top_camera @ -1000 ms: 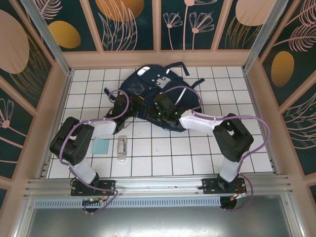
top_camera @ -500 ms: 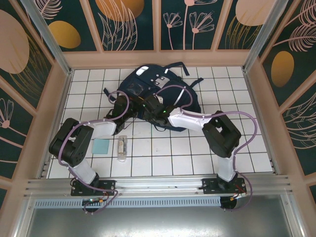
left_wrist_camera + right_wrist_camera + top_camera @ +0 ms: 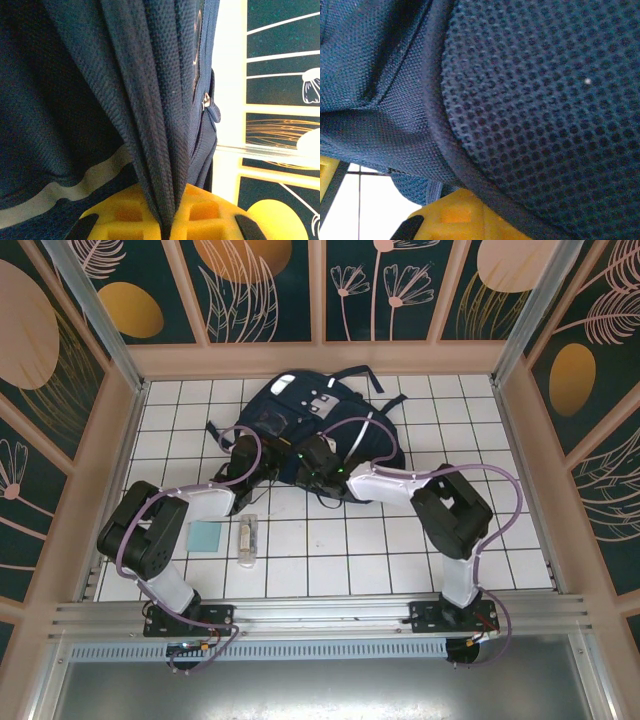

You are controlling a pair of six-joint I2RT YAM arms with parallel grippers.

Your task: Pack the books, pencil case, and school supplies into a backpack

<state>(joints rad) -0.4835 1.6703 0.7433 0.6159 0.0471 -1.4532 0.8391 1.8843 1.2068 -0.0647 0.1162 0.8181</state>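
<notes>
Top view: the backpack [image 3: 318, 405] lies at the far middle of the white tiled table [image 3: 400, 550], grey-white patches up and straps trailing toward the far side. You have both arms at its near edge. Your left gripper [image 3: 249, 454] is at the bag's near-left edge. Your right gripper [image 3: 318, 462] is close by, at the near-middle edge.

Left wrist view: your yellow fingers [image 3: 125, 214] are pressed together on a bunched fold of navy backpack fabric, which rises straight from the pinch. A reflective stripe [image 3: 60, 195] runs to the left of the fold, and a zipper pull [image 3: 205, 103] hangs to its right.

Right wrist view: mesh padding [image 3: 545, 100] and navy cloth sit close against the lens. Both yellow fingers show beneath the bag's piped edge. That pair is closed.

Contents: the backpack's inside is hidden, so you cannot tell what it holds. Outside it, on the tiles beside your left arm, lie the pale-teal card [image 3: 205, 536] and, just to its right, the clear tube-like packet [image 3: 247, 537]. The two are not touching, and both are on the near side of the bag.
</notes>
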